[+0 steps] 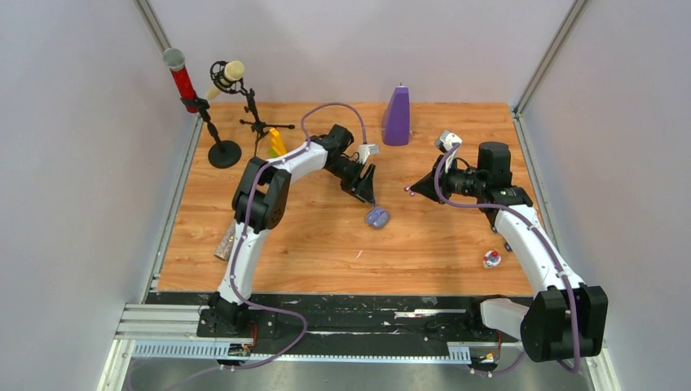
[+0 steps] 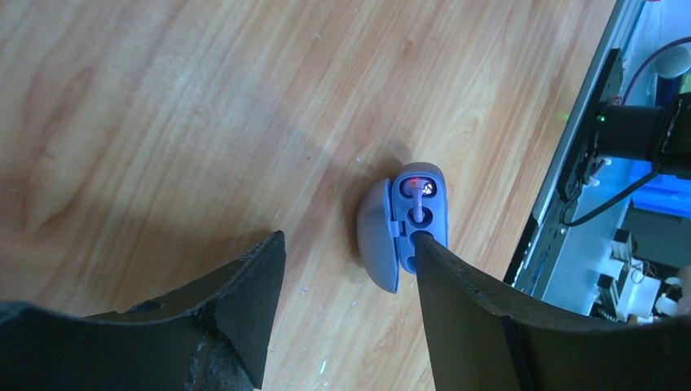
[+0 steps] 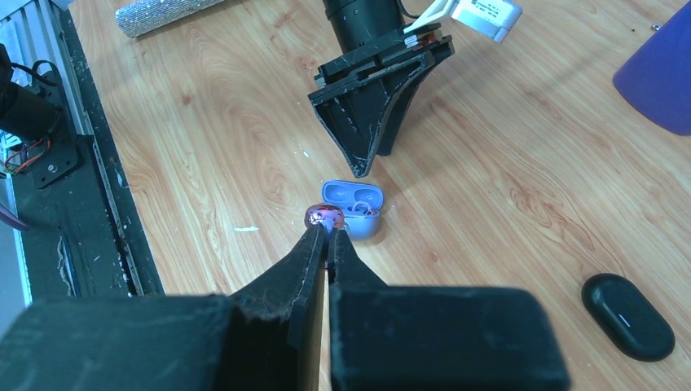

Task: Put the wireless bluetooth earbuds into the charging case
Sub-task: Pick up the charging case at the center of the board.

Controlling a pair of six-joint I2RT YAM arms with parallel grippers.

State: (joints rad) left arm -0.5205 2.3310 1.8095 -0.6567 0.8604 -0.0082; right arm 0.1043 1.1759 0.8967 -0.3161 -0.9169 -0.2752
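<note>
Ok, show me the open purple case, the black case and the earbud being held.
open purple case [image 3: 363,226]: right wrist view, on its base's outer wall.
black case [image 3: 627,316]: right wrist view, middle of its lid.
earbud [image 3: 323,217]: right wrist view, its exposed glossy top.

Bright, even light falls from above, and the wooden table [image 1: 326,244] carries only soft, pale shadows under the arms. In the left wrist view the left gripper [image 2: 350,244] is a dark, blurred mass with a faint shadow on the wood beside it. Beyond the table's near edge the picture burns out blue-white. The right gripper [image 3: 327,236] looms black and out of focus. The earbud [image 3: 323,217] pinched at its tip glows red, and the black case [image 3: 627,316] shows a thin glint.
</note>
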